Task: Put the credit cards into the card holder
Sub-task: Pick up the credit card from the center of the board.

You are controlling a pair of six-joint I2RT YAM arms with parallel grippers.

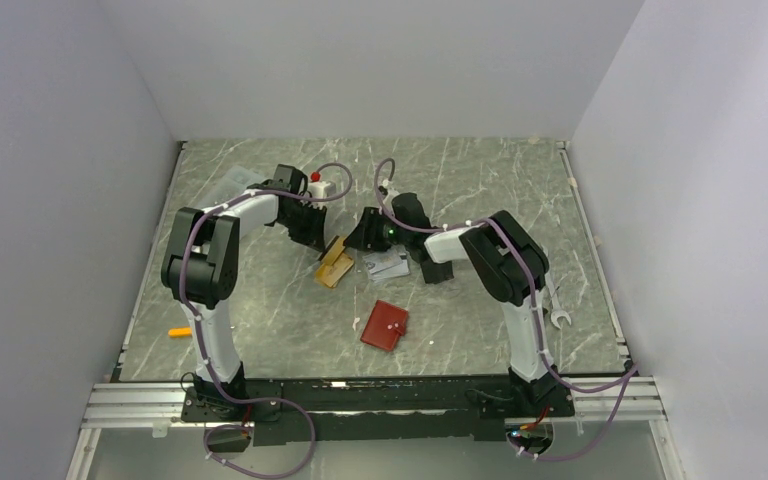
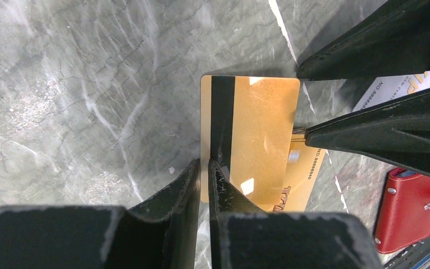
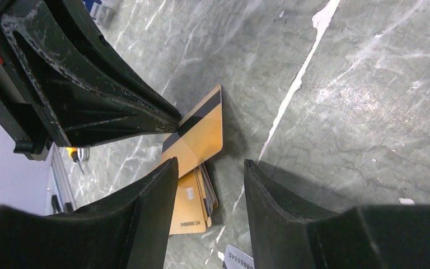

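On the table lie several gold credit cards, at least three by the wrist views, an uncertain number of silver-white cards, one red card holder, one wrench, and one orange item.

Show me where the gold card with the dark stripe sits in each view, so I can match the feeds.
Top external: the gold card lies centre, between the two pincers.
Left wrist: centre, pinched on its striped edge by the left pincer.
Right wrist: centre-left, just ahead of the right pincer.
Shared landmark: the stack of gold cards beneath it.
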